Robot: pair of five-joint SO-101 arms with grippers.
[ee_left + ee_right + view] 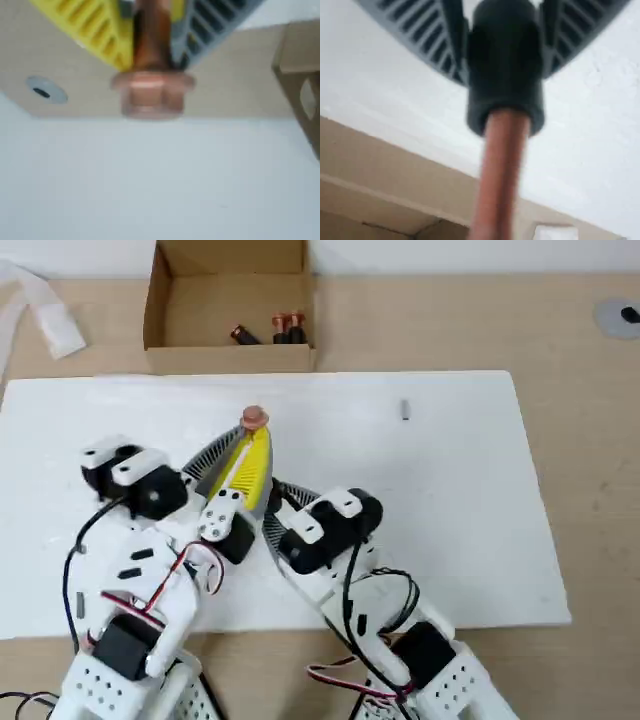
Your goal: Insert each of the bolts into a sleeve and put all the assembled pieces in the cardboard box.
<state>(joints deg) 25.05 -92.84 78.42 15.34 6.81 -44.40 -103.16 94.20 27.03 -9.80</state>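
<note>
Two pincers meet in the middle of the white board (pixel 450 520), and a lot of it is buried. From above, the left pincer (pixel 252 436) lies over the join with its yellow finger (pixel 248 468), so the right pincer's tips and its load are covered there.

The wrist views fill it in. The left pincer (pixel 152 62) is clamped on the shank of a copper bolt (pixel 152 95), whose flanged head pokes out past the tips. From above, that head (pixel 254 420) points toward the cardboard box (pixel 230 358).

The right pincer (pixel 505 75) is closed tight round a black sleeve (pixel 505 100). A copper shank (pixel 502 170) emerges from the sleeve's end and is cut off at the frame edge.

The open box sits on the tabletop (pixel 580 440), just beyond the board's far edge. Inside, against its near wall, lies a clump of black-and-copper pieces (pixel 280 330). It looks like three, though the count is hard to call.

A tiny grey item (pixel 404 410) lies alone on the board, too small to identify.
</note>
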